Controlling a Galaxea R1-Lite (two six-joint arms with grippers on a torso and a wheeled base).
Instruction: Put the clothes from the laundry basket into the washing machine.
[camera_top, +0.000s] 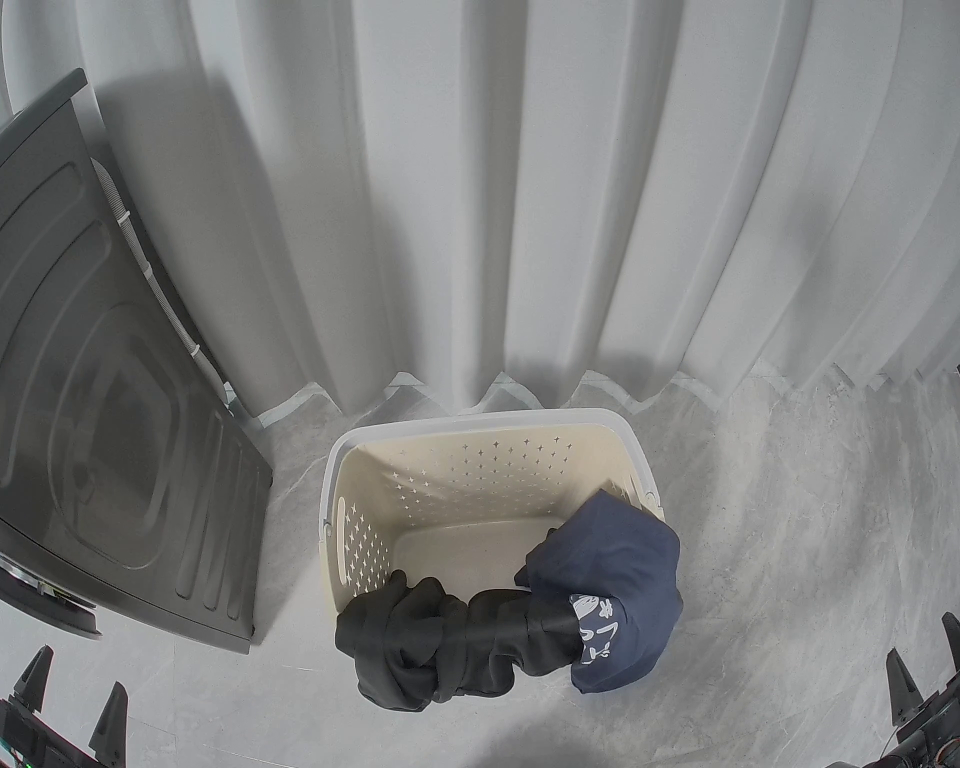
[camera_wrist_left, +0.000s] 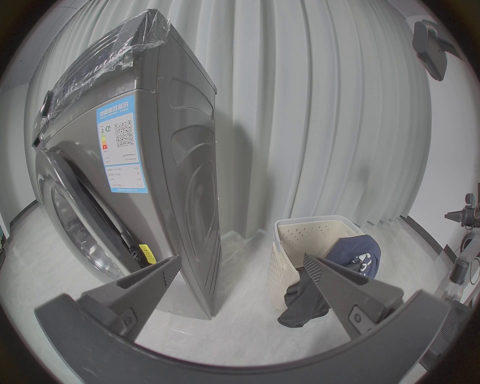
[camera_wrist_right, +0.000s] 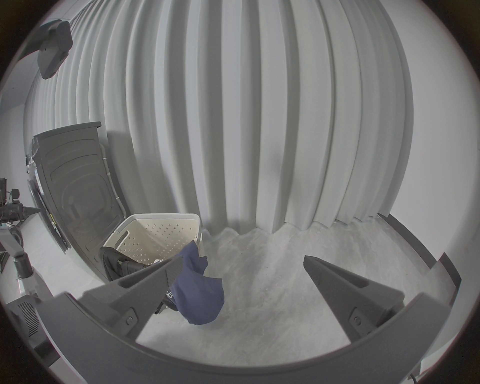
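A cream, perforated laundry basket (camera_top: 480, 420) stands upright on the floor near the dark grey washing machine (camera_top: 110, 430), with a black garment (camera_top: 440, 640) and a navy printed garment (camera_top: 615, 570) draped over its near rim.

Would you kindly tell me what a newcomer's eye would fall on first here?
The cream laundry basket stands on the floor in the middle, before a white curtain, with a black garment and a navy garment draped over its near rim. To the robot's left stands the dark grey washing machine.
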